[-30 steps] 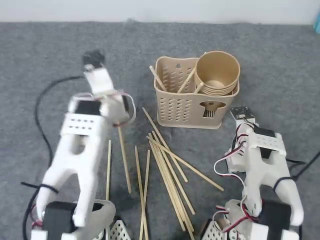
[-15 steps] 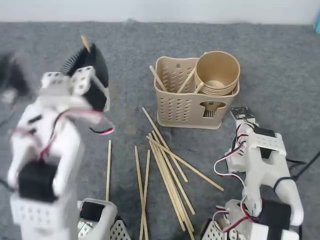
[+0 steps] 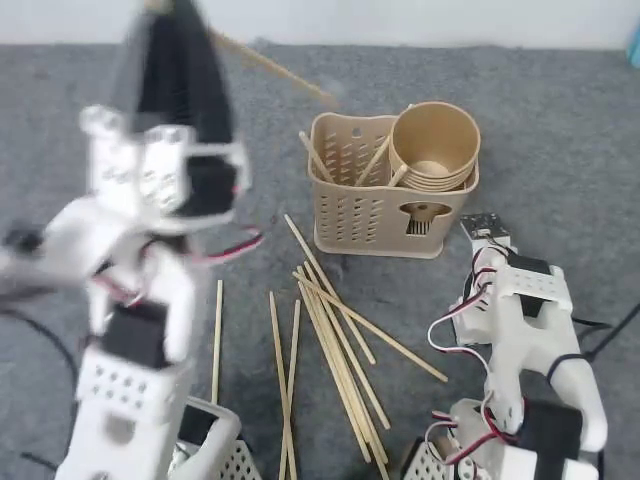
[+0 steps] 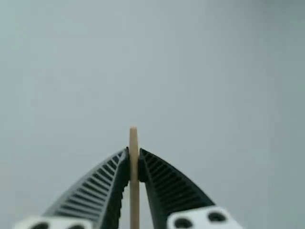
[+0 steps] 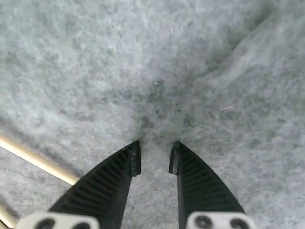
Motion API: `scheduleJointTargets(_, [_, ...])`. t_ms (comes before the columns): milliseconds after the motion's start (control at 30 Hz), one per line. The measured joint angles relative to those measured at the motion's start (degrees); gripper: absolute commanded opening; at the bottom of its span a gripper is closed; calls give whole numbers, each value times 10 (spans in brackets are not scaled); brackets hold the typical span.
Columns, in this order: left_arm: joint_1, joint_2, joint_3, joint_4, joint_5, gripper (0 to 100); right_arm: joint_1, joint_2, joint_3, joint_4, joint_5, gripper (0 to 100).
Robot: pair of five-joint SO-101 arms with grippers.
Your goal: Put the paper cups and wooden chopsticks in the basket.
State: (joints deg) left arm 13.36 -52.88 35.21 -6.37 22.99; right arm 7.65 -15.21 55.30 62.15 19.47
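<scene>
Left gripper [image 4: 133, 152] clenched on chopstick [image 4: 133, 137], held high | right gripper [image 5: 153, 157] released, low over grey carpet [image 5: 200, 57]

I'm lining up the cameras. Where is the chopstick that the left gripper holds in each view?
High view: held chopstick slants from the raised left gripper toward the basket.
Left wrist view: clamped between the ribbed fingers, tip poking past.
Right wrist view: not in it; another chopstick lies on carpet.
Shared landmark: left gripper's black ribbed fingers.

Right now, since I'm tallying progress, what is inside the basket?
The basket holds stacked paper cups on one side and a few chopsticks leaning beside them; its walls hide their lower parts.
</scene>
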Motion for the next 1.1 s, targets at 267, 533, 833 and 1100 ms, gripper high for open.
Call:
scheduleJointTargets(267, [11,99,74,-23,-50,12,0,0,0,0,0,94])
scheduleJointTargets(533, [6,113,182,-127,-53,56,0,0,0,0,0,94])
scheduleJointTargets(833, [4,87,133,63,-54,258,0,0,0,0,0,94])
scheduleJointTargets(1100, [-41,-5,48,299,-18,221,0,0,0,0,0,94])
